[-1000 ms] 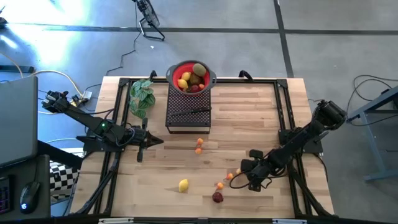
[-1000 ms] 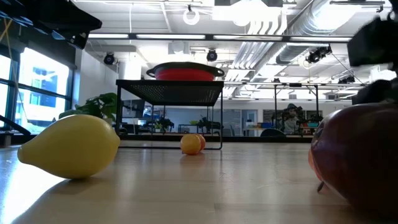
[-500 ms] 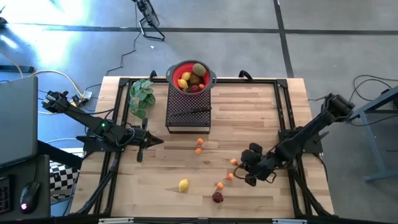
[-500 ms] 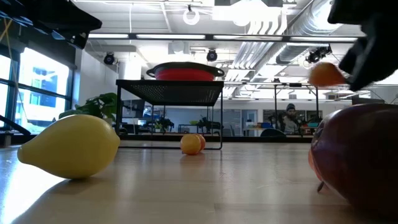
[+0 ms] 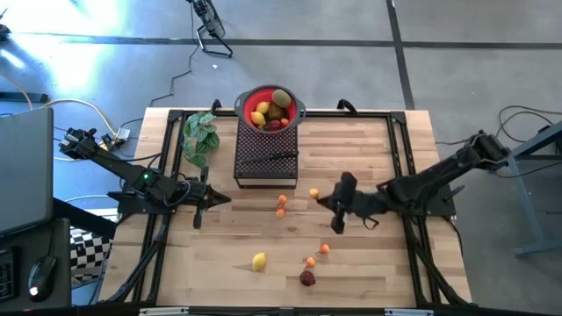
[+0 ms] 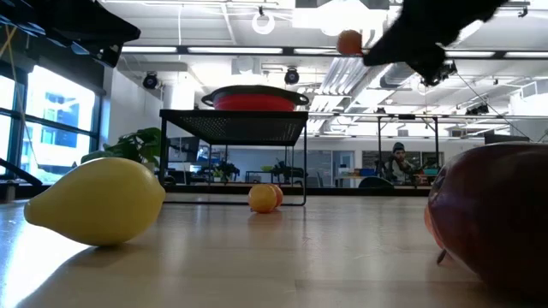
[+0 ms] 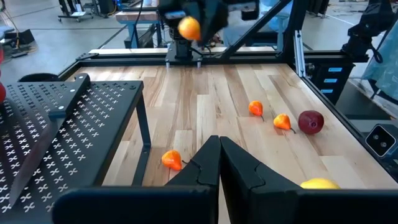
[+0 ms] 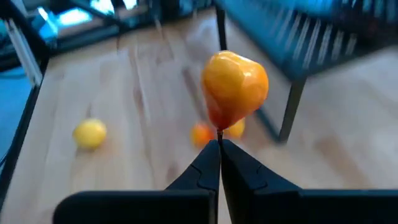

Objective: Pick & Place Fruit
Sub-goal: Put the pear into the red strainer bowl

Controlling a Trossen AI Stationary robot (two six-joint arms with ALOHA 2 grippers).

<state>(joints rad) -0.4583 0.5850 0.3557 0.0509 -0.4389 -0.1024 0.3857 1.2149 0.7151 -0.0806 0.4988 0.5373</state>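
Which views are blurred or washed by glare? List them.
Right wrist view: table and stand behind smeared, held orange fruit fairly crisp. Low view: lemon and dark red fruit loom soft; ceiling lights glare. High view: bluish glare at upper left. Left wrist view: sharp.

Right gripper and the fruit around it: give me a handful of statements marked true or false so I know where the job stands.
1. The right gripper pinches a small orange fruit by its stem. True.
2. That fruit rests on the table. False: it is lifted clear.
3. The red bowl already holds fruit. True.
4. The left gripper holds the lemon. False: it is shut on nothing; the lemon lies on the table.
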